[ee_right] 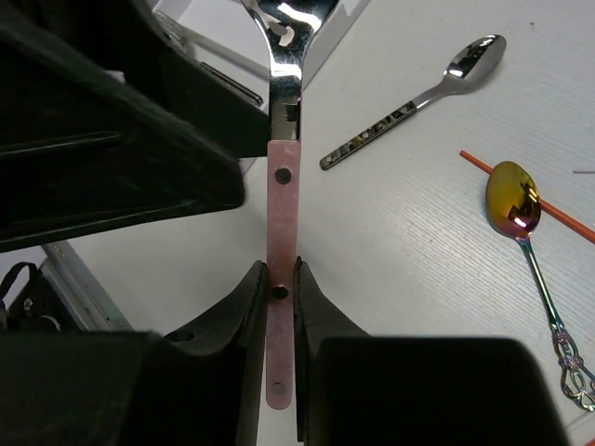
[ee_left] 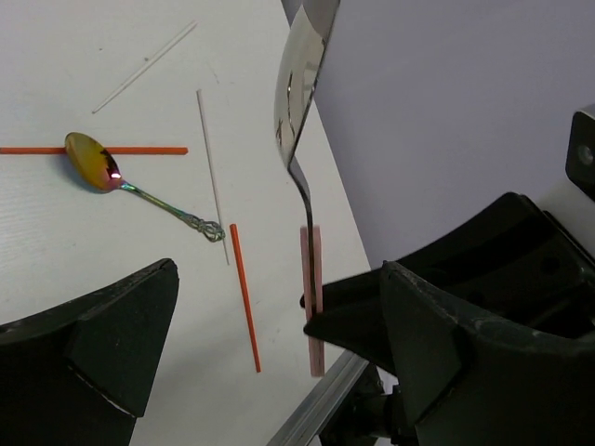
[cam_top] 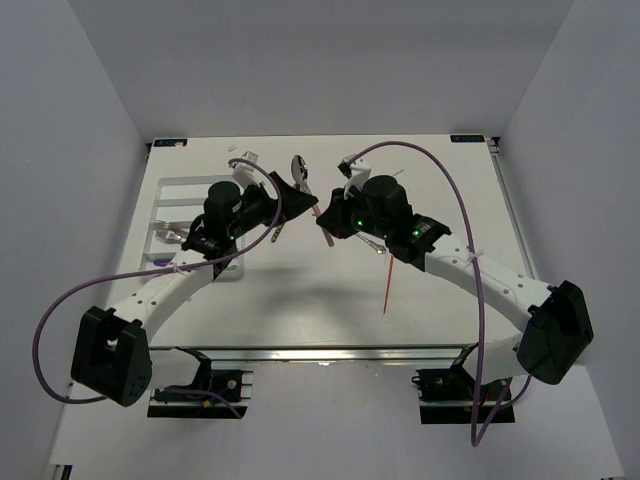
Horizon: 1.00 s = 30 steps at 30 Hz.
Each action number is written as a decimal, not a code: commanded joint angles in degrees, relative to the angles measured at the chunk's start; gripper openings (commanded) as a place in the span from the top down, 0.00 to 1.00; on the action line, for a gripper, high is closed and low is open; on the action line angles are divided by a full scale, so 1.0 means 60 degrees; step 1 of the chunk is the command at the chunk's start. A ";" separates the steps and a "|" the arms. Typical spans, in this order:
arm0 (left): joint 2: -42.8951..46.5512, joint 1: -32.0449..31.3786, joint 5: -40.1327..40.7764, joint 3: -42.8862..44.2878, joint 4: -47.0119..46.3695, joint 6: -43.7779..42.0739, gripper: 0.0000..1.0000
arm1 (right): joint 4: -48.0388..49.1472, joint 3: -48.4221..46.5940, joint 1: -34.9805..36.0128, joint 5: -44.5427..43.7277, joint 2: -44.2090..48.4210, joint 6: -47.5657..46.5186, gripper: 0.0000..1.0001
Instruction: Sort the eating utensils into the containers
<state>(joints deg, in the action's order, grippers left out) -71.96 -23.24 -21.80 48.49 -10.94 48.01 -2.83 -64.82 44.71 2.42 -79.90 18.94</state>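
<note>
My right gripper (ee_right: 281, 265) is shut on the pink handle of a silver spoon (ee_right: 283, 186) and holds it above the table. The top view shows this at the table's middle, with the right gripper (cam_top: 325, 224) on the handle (cam_top: 316, 207). My left gripper (ee_left: 277, 271) is open, and the spoon (ee_left: 297, 84) stands between its fingers, close to the right one. In the top view the left gripper (cam_top: 282, 200) sits just left of the spoon. The white tray (cam_top: 185, 183) lies at the left, with silver utensils (cam_top: 170, 236) in it.
A gold-bowled spoon (ee_left: 93, 160) (ee_right: 513, 197), two red sticks (ee_left: 244, 297) (ee_left: 139, 150) and two clear sticks (ee_left: 212, 172) (ee_left: 144, 67) lie on the table. A silver spoon with a patterned handle (ee_right: 418, 98) lies nearby. One of the red sticks (cam_top: 389, 285) lies under the right arm.
</note>
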 commanded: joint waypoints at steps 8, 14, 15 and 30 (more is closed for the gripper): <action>-0.0428 -0.0271 0.0470 0.0341 -0.1311 0.0538 0.37 | -0.0100 -0.1121 0.0561 0.0653 -0.0189 -0.0739 1.00; -0.0808 -0.0271 0.0950 0.0678 -0.1092 0.0480 1.00 | 0.0207 -0.1179 0.0620 0.0697 -0.0233 -0.0666 1.00; -0.0823 -0.0242 0.1301 0.0736 -0.0744 0.0480 1.00 | 0.0179 -0.1180 0.0591 0.0493 -0.0233 -0.0652 0.95; -0.3619 0.5118 0.4498 0.2521 0.0989 0.3380 1.00 | -0.0993 0.0650 -0.1533 -0.2058 0.1480 0.0579 0.17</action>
<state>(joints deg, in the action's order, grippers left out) -91.29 6.55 3.57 58.94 -5.08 65.82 -7.62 -62.26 35.33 -8.03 -72.55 22.94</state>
